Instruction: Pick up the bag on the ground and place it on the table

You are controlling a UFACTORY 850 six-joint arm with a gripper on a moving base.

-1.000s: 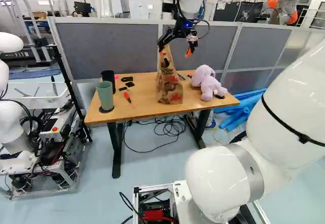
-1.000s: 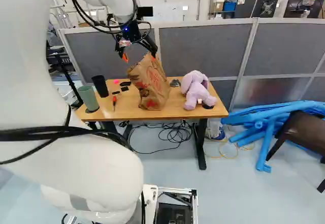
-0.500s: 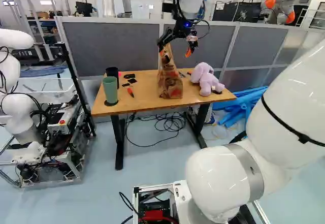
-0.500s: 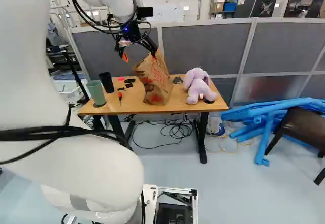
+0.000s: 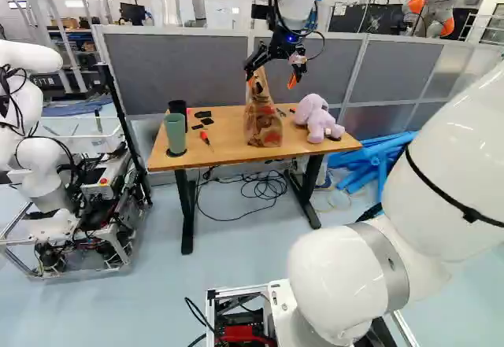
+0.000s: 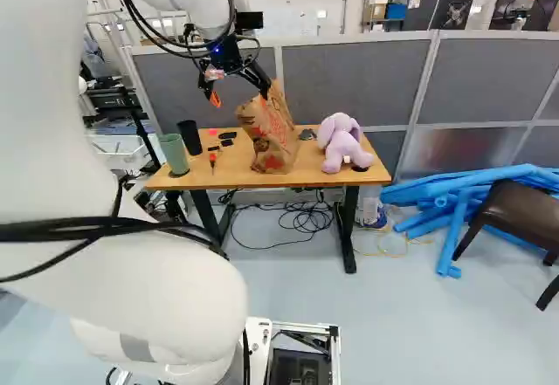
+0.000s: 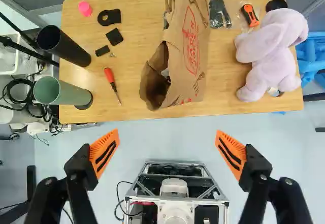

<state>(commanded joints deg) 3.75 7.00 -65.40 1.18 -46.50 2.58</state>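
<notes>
And the gripper is hanging released above the table, its two orange pads spreading wide, gripping nothing! Beyond the fingers, the brown paper bag is already sitting on the table, near the middle of its front edge, so the placing is looking done. Now the danger: the bag is leaning in the right base view, and thin paper is probably tipping easily. If the arm is dropping or swinging sideways, a fingertip could be catching the bag's top and dragging it over that front edge. Backing off cleanly is calling for a lift first. Out at the table's left end, the green cup and the black cup are standing tall, likely toppling if the base is bumping a leg; the red-handled screwdriver could be rolling. At the table's right end, the lilac plush toy is risking only a soft nudge.
</notes>
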